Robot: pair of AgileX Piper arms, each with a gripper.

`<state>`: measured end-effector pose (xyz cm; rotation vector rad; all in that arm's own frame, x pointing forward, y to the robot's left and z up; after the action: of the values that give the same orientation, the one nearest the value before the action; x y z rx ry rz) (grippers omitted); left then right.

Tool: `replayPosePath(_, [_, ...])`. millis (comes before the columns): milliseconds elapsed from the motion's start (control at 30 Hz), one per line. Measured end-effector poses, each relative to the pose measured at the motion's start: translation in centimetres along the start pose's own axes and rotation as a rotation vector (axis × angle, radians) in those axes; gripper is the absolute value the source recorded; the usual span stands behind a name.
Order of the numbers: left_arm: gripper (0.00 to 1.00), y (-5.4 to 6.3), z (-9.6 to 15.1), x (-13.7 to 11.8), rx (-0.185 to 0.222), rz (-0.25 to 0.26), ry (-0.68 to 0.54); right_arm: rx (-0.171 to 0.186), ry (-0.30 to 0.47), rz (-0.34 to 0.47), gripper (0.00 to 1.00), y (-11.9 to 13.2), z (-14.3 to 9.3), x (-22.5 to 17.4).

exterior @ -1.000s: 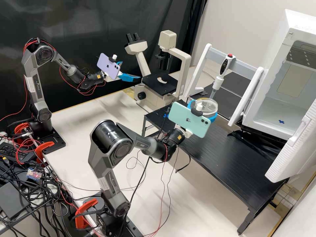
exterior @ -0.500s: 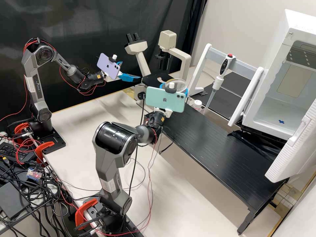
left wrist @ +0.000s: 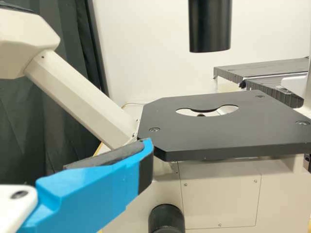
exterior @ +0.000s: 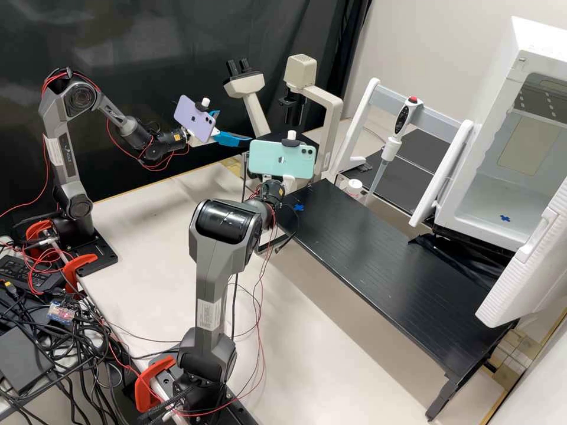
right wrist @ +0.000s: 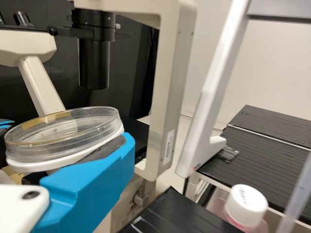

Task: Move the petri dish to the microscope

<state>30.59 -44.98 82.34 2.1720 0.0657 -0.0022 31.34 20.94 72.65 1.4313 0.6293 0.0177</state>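
We have the petri dish (right wrist: 63, 131) in the right claw (right wrist: 68, 145), off any surface and near the microscope (exterior: 301, 71). The claw looks closed around the white ring (right wrist: 99, 149) under the dish, with a blue finger (right wrist: 92, 182) pressed along its side. The left claw (exterior: 236, 127) is open with nothing in it, just beside the black stage (left wrist: 252, 121).

As we judge it, the next step is to bring the dish in level over the stage opening and lower it there. The black tube (left wrist: 210, 29) hangs above that spot, so if we come in too high, the rim could strike it; too low, and the ring or the finger could catch the stage edge and jolt the dish. Swinging wide risks a knock against the microscope's upright (right wrist: 170, 97). The left claw's nearness to the stage is a worry too, as the two claws could meet over it.

The clear dish seems simply to sit on the ring, so a tilt or a sudden stop could slide it off. We cannot tell whether it holds liquid; if it does, a jerk may spill it. Letting go off-centre could leave it tipped in the opening.
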Motion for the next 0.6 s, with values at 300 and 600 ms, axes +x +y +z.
replayPosePath(300, [1.0, 0.0, 0.0, 0.0, 0.0, 0.0, 0.0, 0.0, -0.025, -0.055, 0.0, -1.5, -1.0, 3.4])
replayPosePath(600, [1.0, 0.0, 0.0, 0.0, 0.0, 0.0, 0.0, -0.016, -0.066, -0.125, 0.0, -3.2, -1.2, 7.0])
